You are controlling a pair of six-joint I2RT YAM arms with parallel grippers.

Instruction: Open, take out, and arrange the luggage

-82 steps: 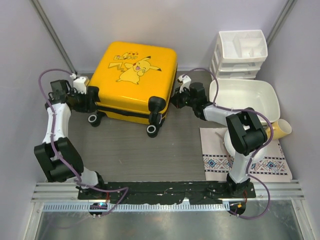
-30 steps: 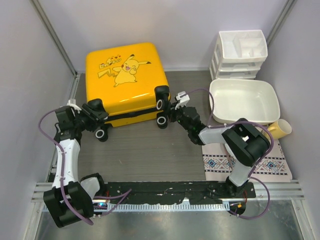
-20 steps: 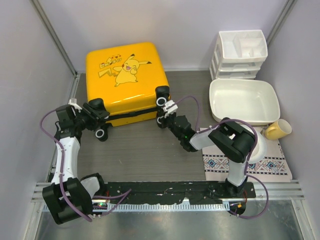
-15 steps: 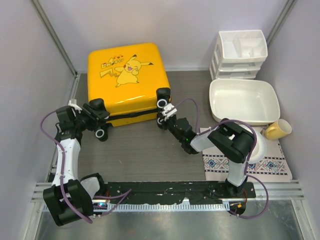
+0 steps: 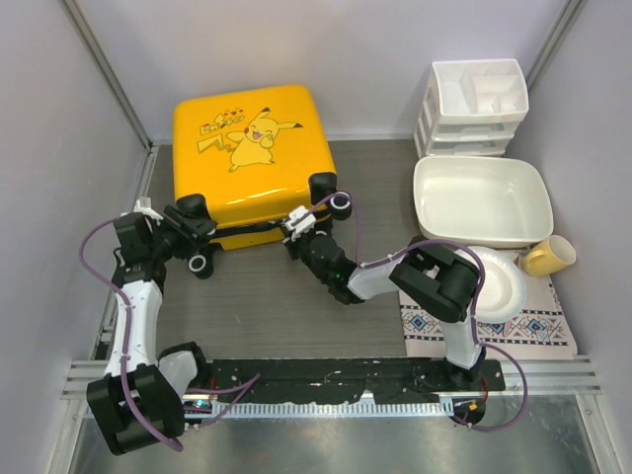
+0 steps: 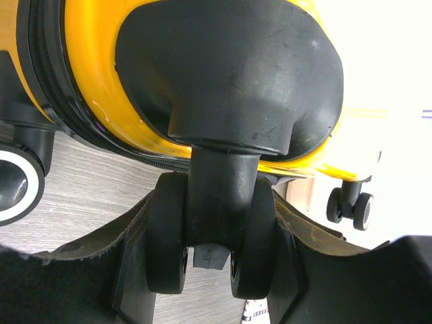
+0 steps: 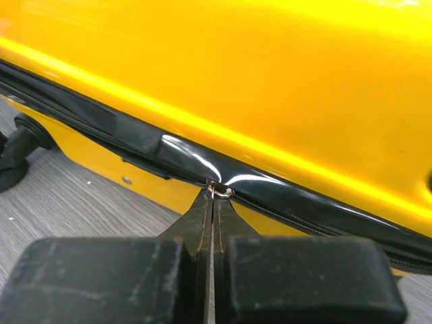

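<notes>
Where both arms extended from the near edge of the table (image 5: 276, 306), the left gripper (image 6: 212, 266) was clenched around a caster wheel (image 6: 169, 236), bracing the case, and the right gripper (image 7: 212, 202) was pinched tight on the zipper pull (image 7: 221, 191) at the black zipper band (image 7: 304, 206). Beyond them the luggage (image 5: 252, 148) lay flat at the far left, print upward. Its glossy hard shell appeared stiff, slick and bulky; wheels, handles and pull likely offered the only sure holds.
</notes>
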